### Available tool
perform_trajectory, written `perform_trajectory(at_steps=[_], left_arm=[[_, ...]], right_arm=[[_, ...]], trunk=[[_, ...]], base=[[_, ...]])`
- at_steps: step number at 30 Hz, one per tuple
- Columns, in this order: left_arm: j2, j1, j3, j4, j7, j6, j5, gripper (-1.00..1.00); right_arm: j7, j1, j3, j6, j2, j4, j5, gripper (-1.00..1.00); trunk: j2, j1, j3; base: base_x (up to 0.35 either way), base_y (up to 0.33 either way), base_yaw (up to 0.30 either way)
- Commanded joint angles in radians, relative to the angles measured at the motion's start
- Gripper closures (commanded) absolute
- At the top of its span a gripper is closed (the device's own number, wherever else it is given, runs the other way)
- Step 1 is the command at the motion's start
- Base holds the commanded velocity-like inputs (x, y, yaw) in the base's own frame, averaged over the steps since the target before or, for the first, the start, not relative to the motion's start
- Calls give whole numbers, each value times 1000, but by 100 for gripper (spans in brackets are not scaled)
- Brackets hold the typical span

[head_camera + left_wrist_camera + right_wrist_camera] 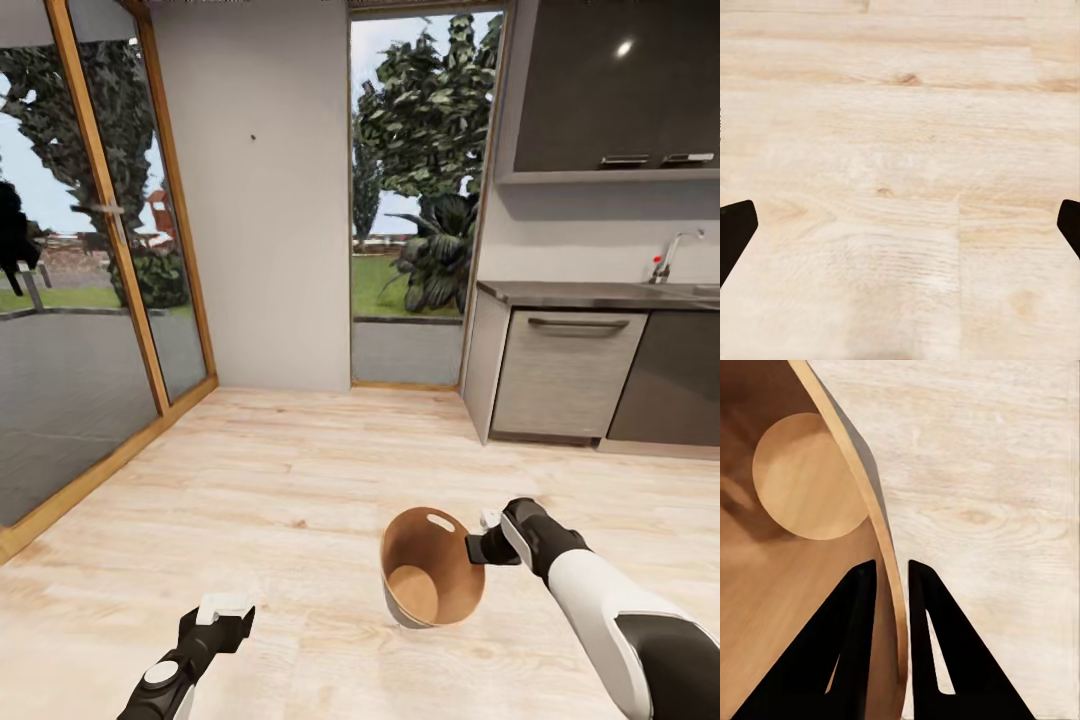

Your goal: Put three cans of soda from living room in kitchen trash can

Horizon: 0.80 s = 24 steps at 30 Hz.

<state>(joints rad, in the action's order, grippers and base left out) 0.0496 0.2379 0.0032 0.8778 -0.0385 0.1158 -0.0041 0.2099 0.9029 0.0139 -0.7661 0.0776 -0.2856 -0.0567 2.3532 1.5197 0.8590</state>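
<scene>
The tash can [432,580], a small round bucket with a brown wood-look inside, hangs tilted just above the kitchen's pale wood floor [300,470], its mouth turned up toward the head camera. My right gripper [478,548] is shut on its rim, one finger inside the wall and one outside. The right wrist view shows that right gripper [892,566] pinching the thin wall of the tash can [802,480], whose round bottom is bare. My left gripper [225,610] is open low at the left over bare floor, with the left gripper [902,217] fingers spread wide. The cans of soda are out of view.
Grey cabinets [565,370] and a counter with a faucet [672,255] stand at the right. Wood-framed glass doors [90,300] line the left wall. A tall window [420,200] sits in the back wall. Open floor lies ahead and to the left.
</scene>
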Motion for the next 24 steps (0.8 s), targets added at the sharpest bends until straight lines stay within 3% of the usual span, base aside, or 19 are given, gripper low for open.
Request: perform_trajectory(at_steps=[1, 5, 10, 12, 18, 24], left_arm=[[0, 0, 0, 0, 0, 0, 0, -100], [0, 0, 0, 0, -1, 1, -1, -100], [0, 0, -1, 0, -2, 1, -3, -100], [-1, 0, -2, 0, -3, 1, -3, -100], [-2, 0, -4, 0, -4, 9, -4, -100], [-3, 0, -5, 0, -3, 13, -5, -100]], right_arm=[[4, -2, 9, -28, 3, -2, 19, 100], [6, -5, 9, -146, 14, -4, -4, 100], [7, -5, 6, -189, 13, -2, -10, 100], [5, -6, -14, -229, 14, -1, -11, 100], [-2, -15, -31, -260, 15, -1, -12, 100], [-9, -81, -74, -258, 18, -4, -35, 100]], trunk=[[-7, -4, -3], [-35, -19, -16], [-70, -39, -32], [-84, -46, -38], [-126, -69, -57], [-168, -92, -75]], base=[[0, 0, 0], [0, 0, 0], [0, 0, 0], [0, 0, 0], [0, 0, 0], [0, 0, 0]])
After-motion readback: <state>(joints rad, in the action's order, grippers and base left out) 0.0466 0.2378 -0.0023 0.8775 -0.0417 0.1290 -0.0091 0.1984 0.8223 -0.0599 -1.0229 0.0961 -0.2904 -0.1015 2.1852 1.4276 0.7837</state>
